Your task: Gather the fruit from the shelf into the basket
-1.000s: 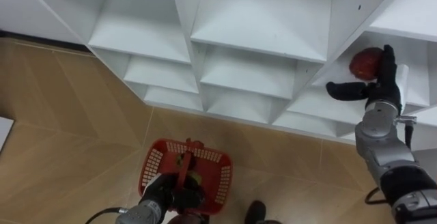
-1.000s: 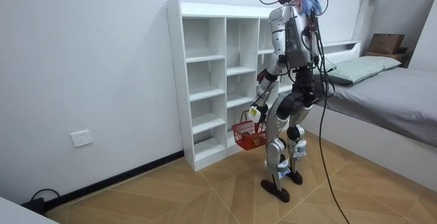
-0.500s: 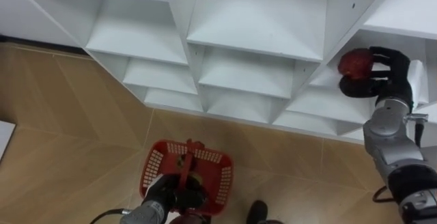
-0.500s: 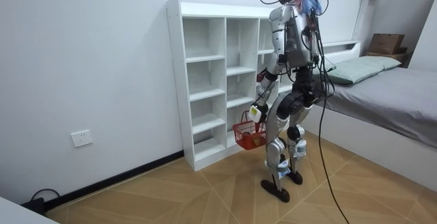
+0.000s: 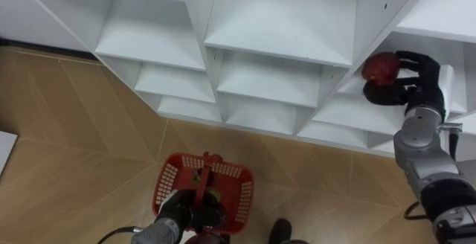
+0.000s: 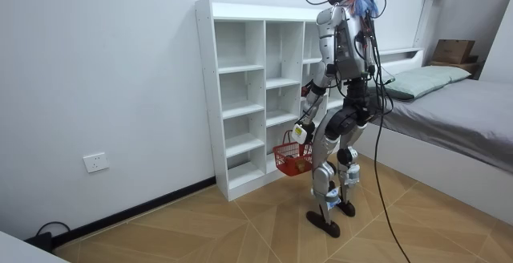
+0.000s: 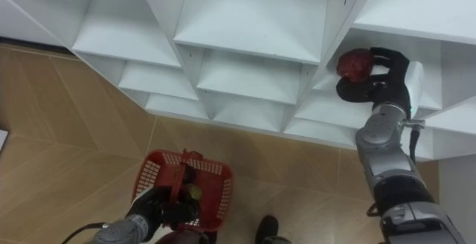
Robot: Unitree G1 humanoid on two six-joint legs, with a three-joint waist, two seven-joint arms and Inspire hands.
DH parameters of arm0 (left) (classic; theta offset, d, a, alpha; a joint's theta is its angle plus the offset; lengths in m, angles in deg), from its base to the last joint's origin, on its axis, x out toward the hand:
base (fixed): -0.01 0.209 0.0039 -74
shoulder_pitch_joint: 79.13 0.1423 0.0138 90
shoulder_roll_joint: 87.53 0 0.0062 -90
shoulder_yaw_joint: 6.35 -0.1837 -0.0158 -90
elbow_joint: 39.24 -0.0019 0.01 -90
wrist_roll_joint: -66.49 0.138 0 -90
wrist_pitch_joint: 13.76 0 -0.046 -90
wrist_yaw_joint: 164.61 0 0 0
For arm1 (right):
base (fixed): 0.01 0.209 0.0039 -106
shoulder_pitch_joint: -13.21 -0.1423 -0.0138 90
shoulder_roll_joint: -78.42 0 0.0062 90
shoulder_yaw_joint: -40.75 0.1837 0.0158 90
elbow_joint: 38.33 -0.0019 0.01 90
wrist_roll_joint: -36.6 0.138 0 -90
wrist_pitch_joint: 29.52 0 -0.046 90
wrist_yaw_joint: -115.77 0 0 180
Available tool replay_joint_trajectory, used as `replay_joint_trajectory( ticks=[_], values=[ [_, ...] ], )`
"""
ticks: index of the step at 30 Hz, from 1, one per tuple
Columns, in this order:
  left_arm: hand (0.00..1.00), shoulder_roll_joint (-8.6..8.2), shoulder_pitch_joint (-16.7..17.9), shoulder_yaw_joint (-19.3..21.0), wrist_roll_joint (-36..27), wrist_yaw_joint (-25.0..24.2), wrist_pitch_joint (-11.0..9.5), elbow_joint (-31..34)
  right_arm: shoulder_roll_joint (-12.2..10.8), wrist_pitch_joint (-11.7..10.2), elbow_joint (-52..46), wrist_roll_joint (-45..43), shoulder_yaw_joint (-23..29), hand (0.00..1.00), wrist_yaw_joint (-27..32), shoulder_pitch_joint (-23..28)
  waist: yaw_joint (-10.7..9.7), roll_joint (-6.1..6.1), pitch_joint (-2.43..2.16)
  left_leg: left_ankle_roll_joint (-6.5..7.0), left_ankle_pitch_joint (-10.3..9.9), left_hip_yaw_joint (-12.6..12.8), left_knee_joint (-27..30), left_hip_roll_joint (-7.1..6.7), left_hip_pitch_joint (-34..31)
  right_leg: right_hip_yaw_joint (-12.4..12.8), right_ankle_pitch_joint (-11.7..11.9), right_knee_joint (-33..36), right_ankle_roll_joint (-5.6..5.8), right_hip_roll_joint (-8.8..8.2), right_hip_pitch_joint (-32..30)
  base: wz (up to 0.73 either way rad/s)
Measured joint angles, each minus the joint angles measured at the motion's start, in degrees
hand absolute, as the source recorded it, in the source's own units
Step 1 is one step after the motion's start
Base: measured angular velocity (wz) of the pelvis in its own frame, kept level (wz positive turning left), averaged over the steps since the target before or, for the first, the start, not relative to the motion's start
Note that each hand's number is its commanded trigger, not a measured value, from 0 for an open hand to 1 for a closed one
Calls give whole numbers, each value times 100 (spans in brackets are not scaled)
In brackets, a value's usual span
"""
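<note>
Left eye view: right hand [image 5: 420, 80] fingers clasp a round red fruit [image 5: 381, 67] at the white shelved closet [image 5: 282, 21]. Room view: the robot faces it. Right eye view: left hand [image 7: 152, 208] fingers grip the red plastic basket [image 7: 145, 175] by its handle, yellowish fruit [image 7: 193, 192] beside them.

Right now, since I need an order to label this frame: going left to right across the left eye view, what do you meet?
Red basket → red fruit → right hand, curled round the fruit. The left hand grips the basket's handle and overlaps it, so it is left out.
</note>
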Motion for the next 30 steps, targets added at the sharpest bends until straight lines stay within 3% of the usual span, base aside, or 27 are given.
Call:
replay_joint_trajectory(
  ticks=[22,30],
  values=[
    [100,-17,-22,-90,5,-14,-67,-13,-132,-61,-13,3,-16,100,-208,-120,-63,-20,8,3,2,76,28,-5,29,38,-4,5,6,-17,2,-1],
    [100,68,-122,-22,42,-66,-166,-12,-284,-73,21,333,-110,100,-648,-106,-118,-132,72,5,3,232,-22,6,230,160,-18,-14,23,-14,120,-7]
  ],
)
